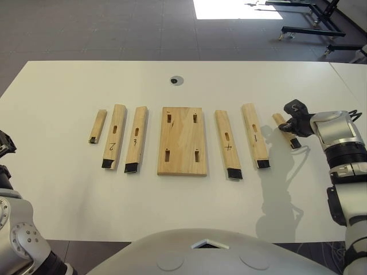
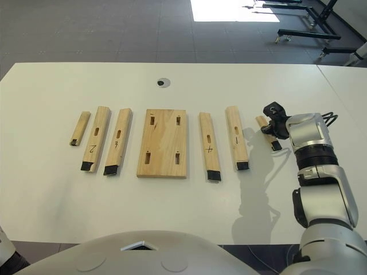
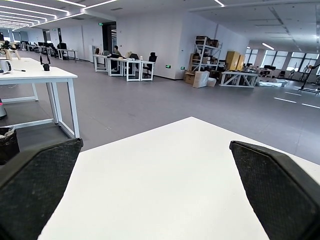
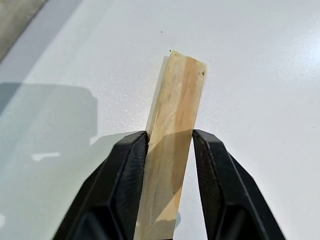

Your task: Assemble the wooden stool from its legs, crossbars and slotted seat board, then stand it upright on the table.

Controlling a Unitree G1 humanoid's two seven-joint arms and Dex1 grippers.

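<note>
The slotted seat board (image 1: pixel 182 140) lies flat mid-table. Two legs (image 1: pixel 114 136) (image 1: pixel 136 138) lie to its left, and two more (image 1: pixel 227 143) (image 1: pixel 254 134) to its right, all with dark ends toward me. A short crossbar (image 1: pixel 98 125) lies at the far left. At the far right my right gripper (image 1: pixel 293 123) is shut on the other short crossbar (image 4: pixel 180 90), its fingers (image 4: pixel 127 165) pressing both long sides; the bar rests low at the table. My left gripper (image 3: pixel 156 145) is open at the table's left edge, holding nothing.
The white table (image 1: pixel 69 189) has a round cable grommet (image 1: pixel 176 80) at the back centre. Bare tabletop stretches in front of the parts. Beyond the far edge is grey floor with metal carts (image 1: pixel 309 23) at the back right.
</note>
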